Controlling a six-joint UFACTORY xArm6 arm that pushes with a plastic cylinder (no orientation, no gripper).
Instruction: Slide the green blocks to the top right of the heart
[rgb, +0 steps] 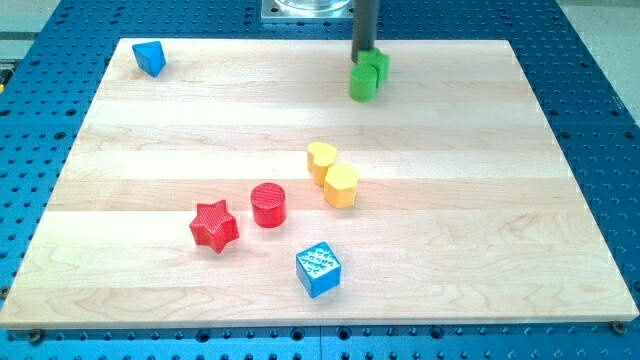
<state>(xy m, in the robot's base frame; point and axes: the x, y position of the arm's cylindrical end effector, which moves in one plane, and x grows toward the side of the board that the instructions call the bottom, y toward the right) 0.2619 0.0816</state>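
Two green blocks sit touching each other near the view's top, right of centre: one in front (362, 84) and one behind it (378, 66). My tip (362, 58) stands at their upper left edge, touching or nearly touching them. The yellow heart (321, 158) lies near the board's middle, well below the green blocks. A yellow hexagon (341, 186) touches the heart at its lower right.
A red cylinder (268, 204) and a red star (213, 225) lie lower left of the heart. A blue cube (319, 269) sits near the view's bottom. A blue block (150, 58) is at the top left corner of the wooden board (480, 200).
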